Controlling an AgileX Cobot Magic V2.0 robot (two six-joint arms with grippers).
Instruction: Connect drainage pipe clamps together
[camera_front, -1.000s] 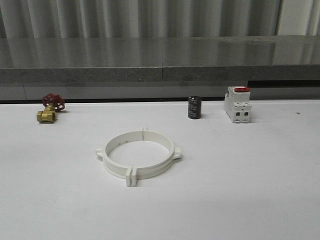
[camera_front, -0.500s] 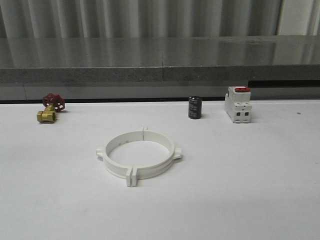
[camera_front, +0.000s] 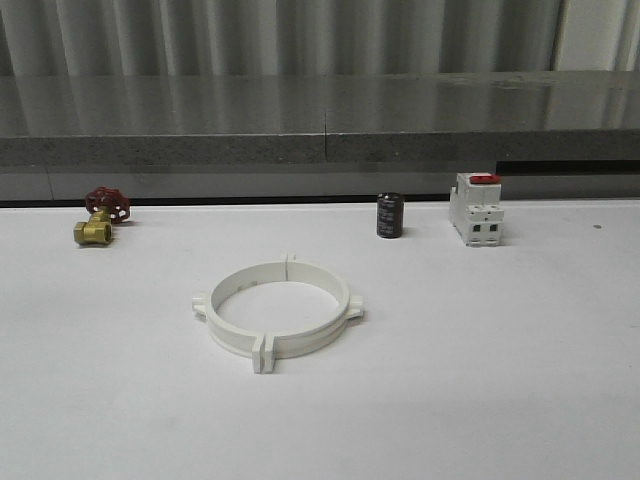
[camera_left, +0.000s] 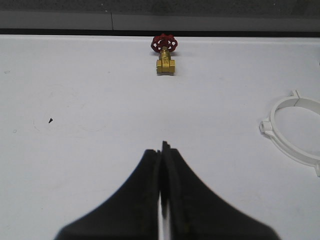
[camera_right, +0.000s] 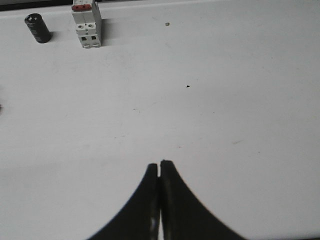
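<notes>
The two white drainage pipe clamps lie on the white table as one closed ring, their end tabs meeting at the front and at the back, with a lug on each side. Part of that ring shows at the edge of the left wrist view. My left gripper is shut with nothing between its black fingers, well away from the ring over bare table. My right gripper is shut too and holds nothing, over bare table far from the ring.
A brass valve with a red handwheel sits at the back left. A black cylinder and a white breaker with a red top stand at the back right. A grey ledge runs behind the table.
</notes>
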